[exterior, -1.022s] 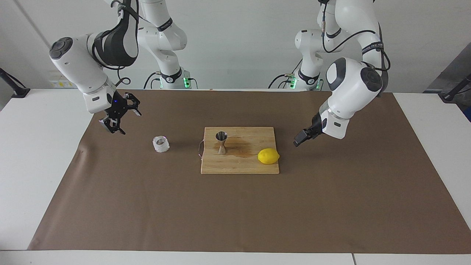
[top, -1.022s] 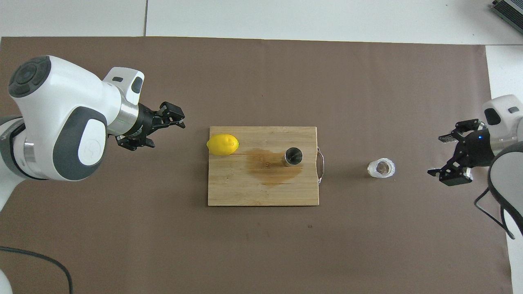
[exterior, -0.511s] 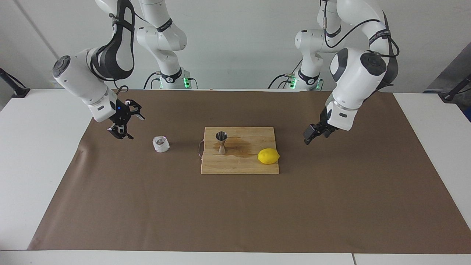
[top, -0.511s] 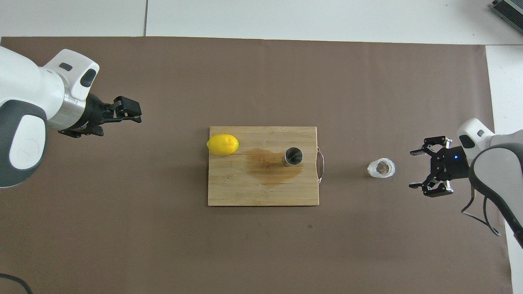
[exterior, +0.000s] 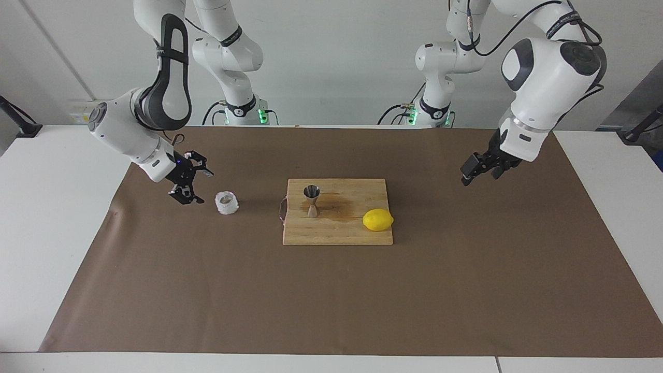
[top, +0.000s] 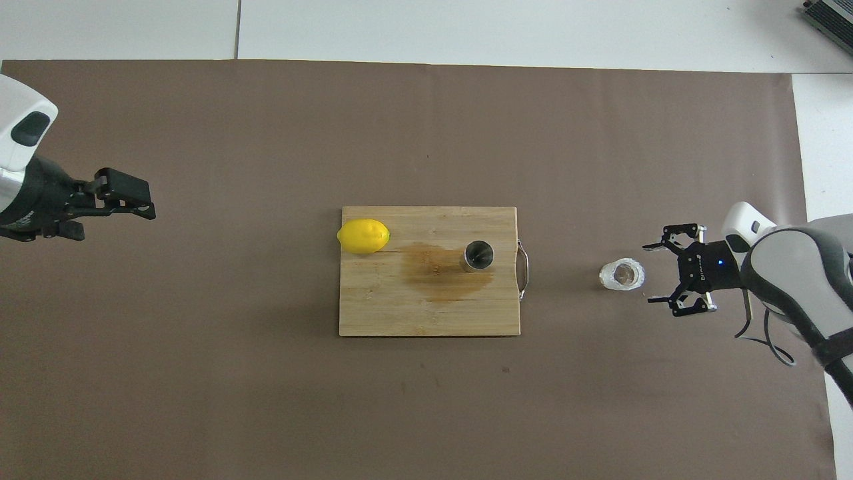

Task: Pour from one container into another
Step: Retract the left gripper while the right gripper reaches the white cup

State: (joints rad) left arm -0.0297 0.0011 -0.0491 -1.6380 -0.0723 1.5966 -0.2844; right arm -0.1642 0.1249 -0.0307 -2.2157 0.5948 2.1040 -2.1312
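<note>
A white bench (exterior: 41, 217) spreads under a sheet of matte brown paper (exterior: 331, 300), which covers nearly all of the working surface, probably to catch spills. In the middle of the paper lies a rectangular wooden cutting board (exterior: 336, 233) with a thin metal handle at the end toward the right arm; a darker wet-looking stain marks its pale grain beside the steel jigger. The right arm's hand (exterior: 192, 185) hangs low over the paper just beside the white cup, at the side toward the right arm's end of the bench, with its black fingers spread wide and the opening turned toward the cup, a posture that suits a sideways grasp, though nothing is touched yet. The left arm's hand (exterior: 474, 171) waits in the air over bare paper toward the left arm's end, well apart from the board; its fingers are spread wide. A smooth, glossy yellow lemon (exterior: 377, 219) rests on the board's edge toward the left arm. The steel jigger (exterior: 312, 200), shiny and hourglass-shaped, stands upright on the board with its open cone upward, ready to receive. The white cup (exterior: 227, 202), squat, round-mouthed and rough like frost, sits upright on the paper between the board and the right hand.
</note>
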